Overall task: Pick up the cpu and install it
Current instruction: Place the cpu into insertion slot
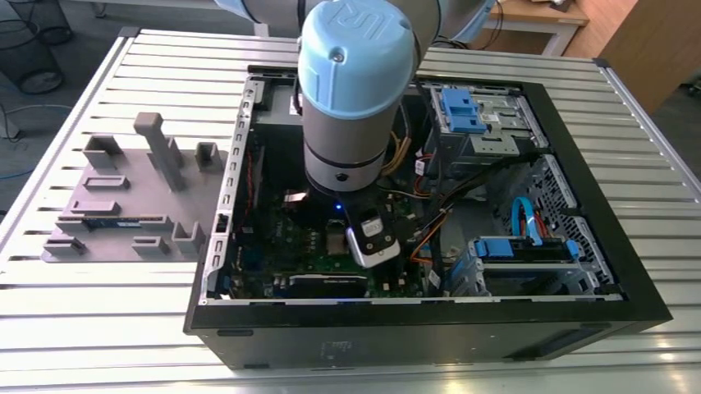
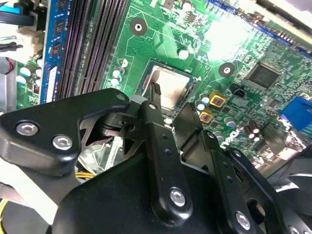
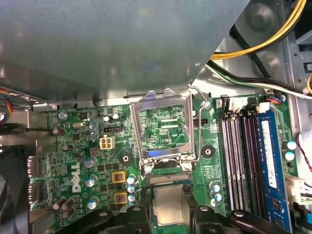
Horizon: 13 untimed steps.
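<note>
- Second wrist view: gripper hangs low over the motherboard, right at the cpu; the chip lies square within the dark outline of the socket, directly under the gripper's tip
- Same view: I cannot tell whether the gripper clamps the cpu or has let go of it, nor whether the chip is fully down in the socket or a shade above it
- Memory slots run off to one side of the gripper, near it but apart
- First wrist view: cpu at the gripper's tip, silver top up; socket frame stands hinged open just beyond the chip, on the far side from the gripper, wire lever swung back with it
- Exterior view: arm reaches straight down into the open computer case; grey tray lies outside the case, well apart from the gripper, toward the exterior view's left
- Judgement: pick-up looks done; step in hand is seating the cpu in the socket; frame not closed, so install unfinished
- Judgement: next move calls for a level, square chip, no side drag and no force; a light flat part like this would shift if nudged
</note>
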Tool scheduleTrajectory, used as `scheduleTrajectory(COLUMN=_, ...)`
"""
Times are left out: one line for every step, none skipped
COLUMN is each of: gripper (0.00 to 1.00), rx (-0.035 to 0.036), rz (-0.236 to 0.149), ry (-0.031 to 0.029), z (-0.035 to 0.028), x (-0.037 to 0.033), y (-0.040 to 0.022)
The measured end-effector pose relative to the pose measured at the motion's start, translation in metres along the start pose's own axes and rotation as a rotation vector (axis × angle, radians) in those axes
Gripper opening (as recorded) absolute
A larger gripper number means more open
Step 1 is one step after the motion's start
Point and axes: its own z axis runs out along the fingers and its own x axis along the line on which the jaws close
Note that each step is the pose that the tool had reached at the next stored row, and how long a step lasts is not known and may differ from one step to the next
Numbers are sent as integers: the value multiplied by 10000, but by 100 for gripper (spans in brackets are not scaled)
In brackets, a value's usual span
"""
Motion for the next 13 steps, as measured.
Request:
scheduleTrajectory(gripper=39, rx=1, rz=2, ry=8, z=0, x=-3, y=0)
scheduleTrajectory(gripper=39, rx=5, rz=13, ry=7, z=0, x=-3, y=0)
scheduleTrajectory(gripper=39, rx=25, rz=56, ry=3, z=2, x=-6, y=1)
scheduleTrajectory(gripper=39, rx=61, rz=107, ry=-4, z=2, x=-7, y=3)
scheduleTrajectory(gripper=39, rx=136, rz=142, ry=-14, z=1, x=-11, y=3)
scheduleTrajectory(gripper=39, rx=237, rz=171, ry=-21, z=2, x=-13, y=3)
scheduleTrajectory(gripper=39, rx=388, rz=191, ry=-36, z=2, x=-13, y=3)
scheduleTrajectory(gripper=39, rx=537, rz=200, ry=-49, z=2, x=-14, y=7)
scheduleTrajectory(gripper=39, rx=586, rz=201, ry=-54, z=3, x=-14, y=10)
scheduleTrajectory(gripper=39, rx=586, rz=199, ry=-54, z=4, x=-15, y=13)
scheduleTrajectory(gripper=39, rx=588, rz=200, ry=-54, z=5, x=-14, y=19)
scheduleTrajectory(gripper=39, rx=588, rz=201, ry=-55, z=8, x=-15, y=27)
scheduleTrajectory(gripper=39, rx=589, rz=194, ry=-54, z=12, x=-16, y=38)
